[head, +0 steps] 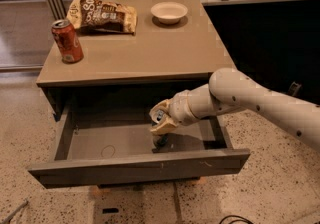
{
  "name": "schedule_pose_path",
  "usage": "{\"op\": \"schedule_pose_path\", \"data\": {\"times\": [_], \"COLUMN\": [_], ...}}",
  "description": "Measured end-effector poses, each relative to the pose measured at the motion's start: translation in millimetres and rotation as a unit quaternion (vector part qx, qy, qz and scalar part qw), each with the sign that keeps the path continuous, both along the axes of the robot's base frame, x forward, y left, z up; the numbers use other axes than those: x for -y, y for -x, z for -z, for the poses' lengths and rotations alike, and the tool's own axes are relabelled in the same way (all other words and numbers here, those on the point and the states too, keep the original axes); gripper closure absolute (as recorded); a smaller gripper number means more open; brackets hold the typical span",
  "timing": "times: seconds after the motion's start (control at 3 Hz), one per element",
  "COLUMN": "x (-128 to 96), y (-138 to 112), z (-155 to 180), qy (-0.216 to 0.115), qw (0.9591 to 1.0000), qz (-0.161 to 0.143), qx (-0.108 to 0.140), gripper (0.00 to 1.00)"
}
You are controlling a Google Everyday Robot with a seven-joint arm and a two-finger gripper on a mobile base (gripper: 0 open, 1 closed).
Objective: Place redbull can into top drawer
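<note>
The top drawer (135,168) is pulled out wide, and its grey floor shows. My gripper (160,124) reaches down inside it from the right, just right of the middle. It is shut on the redbull can (161,140), a slim dark blue-and-silver can held upright. The can's lower end is at or just above the drawer floor. The can's top shows between my fingers.
A red soda can (67,41) stands on the cabinet top (145,53) at the left. A chip bag (102,15) and a white bowl (169,12) lie at the back. The drawer's left half holds nothing. Speckled floor lies in front.
</note>
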State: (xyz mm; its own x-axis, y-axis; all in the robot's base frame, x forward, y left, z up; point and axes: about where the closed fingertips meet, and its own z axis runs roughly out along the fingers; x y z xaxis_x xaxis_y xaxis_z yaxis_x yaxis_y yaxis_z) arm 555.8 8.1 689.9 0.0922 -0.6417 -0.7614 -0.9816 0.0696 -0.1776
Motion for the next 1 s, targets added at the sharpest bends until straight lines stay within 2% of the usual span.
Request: {"op": "schedule_pose_path", "data": {"times": [0.67, 1.0], "x": [-2.3, -2.3], "y": [0.8, 0.8], "z": [10.4, 10.4], "qy": [0.001, 0.001], "qw": [1.0, 1.0], "qz": [-0.007, -0.007], "qx": [-0.002, -0.002], "gripper": [0.96, 0.73]}}
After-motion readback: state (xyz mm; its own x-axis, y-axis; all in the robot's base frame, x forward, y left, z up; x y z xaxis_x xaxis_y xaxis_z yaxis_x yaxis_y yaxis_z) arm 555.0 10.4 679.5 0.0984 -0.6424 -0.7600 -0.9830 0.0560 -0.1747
